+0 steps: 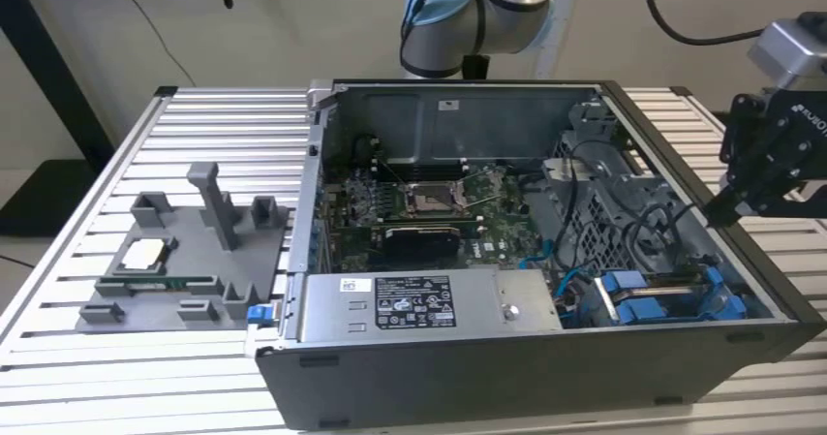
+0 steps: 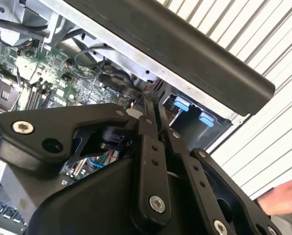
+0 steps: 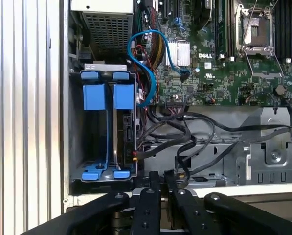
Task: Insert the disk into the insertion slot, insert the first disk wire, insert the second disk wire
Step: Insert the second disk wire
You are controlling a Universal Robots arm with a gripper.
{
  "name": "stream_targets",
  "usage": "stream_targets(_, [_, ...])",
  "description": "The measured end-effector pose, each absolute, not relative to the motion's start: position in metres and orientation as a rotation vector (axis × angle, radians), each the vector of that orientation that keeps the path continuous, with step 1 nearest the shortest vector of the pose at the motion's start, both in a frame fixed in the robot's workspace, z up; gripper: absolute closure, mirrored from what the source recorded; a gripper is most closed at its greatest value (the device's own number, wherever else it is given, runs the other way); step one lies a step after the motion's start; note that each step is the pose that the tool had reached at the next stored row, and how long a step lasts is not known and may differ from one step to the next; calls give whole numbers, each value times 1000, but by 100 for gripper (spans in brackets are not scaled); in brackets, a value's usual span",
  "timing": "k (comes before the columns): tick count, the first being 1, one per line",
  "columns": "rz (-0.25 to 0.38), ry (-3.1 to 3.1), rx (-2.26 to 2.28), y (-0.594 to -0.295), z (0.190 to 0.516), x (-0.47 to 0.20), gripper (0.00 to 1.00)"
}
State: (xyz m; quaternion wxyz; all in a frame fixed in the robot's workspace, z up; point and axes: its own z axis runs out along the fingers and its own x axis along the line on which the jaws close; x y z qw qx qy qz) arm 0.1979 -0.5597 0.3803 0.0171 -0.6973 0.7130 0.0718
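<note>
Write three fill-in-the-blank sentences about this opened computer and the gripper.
The disk sits in the insertion slot, framed in ___ plastic. The grey fixture tray lies to the exterior view's ___ of the computer case. The gripper hovers by the case's ___ wall in that view.
Missing: blue, left, right.

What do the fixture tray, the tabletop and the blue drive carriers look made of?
Fixture tray: probably matte grey plastic, with moulded or printed posts. Tabletop: likely bare aluminium; ribbed slats with a soft sheen. Blue drive carriers: smooth plastic, judging by the uniform bright colour.
</note>
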Motion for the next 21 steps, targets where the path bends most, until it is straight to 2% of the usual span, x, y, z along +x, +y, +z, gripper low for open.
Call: stream_targets(21, [216,2212,-2164,-560,410,173,84])
